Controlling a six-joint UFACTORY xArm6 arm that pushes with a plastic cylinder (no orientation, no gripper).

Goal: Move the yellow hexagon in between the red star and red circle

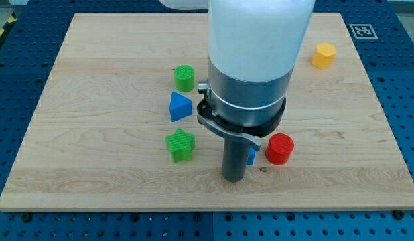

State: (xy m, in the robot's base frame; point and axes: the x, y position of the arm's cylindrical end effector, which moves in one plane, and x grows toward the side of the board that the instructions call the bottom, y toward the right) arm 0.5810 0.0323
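The yellow hexagon lies near the view's top right of the wooden board. The red circle lies at the lower middle right. My tip rests on the board just left of the red circle and well below-left of the yellow hexagon. No red star shows; the arm's wide body may hide it. A small blue block peeks out between my rod and the red circle; its shape cannot be made out.
A green circle, a blue triangle and a green star lie left of my rod, in a column. The arm's white and grey body covers the board's middle.
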